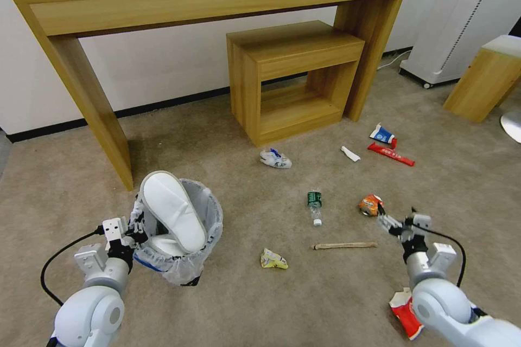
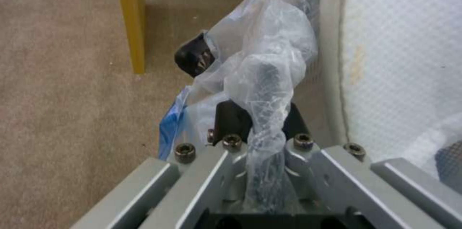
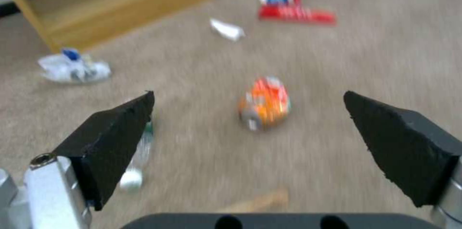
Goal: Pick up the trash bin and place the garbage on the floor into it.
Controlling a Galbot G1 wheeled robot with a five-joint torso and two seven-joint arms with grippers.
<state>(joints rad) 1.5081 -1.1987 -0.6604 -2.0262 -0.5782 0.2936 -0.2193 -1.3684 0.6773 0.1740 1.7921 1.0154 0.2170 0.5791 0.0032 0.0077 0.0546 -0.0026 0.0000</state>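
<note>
right gripper (image 3: 248, 113) spread above the orange wrapper (image 3: 265, 102); left gripper (image 1: 134, 226) pinches the trash bin (image 1: 182, 260) rim.

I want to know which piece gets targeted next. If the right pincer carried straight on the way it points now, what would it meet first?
Most likely the crumpled orange wrapper: it lies on the floor centred between the open right pincer fingers. The bottle and wooden stick sit off-line. Depth is uncertain.

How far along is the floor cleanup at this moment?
Early. Done: the trash bin is gripped at its rim by the left end effector, and a white slipper sits in it. In hand: the open right end effector hovers near the orange wrapper. Left: the bottle, stick, yellow wrapper and more.
</note>
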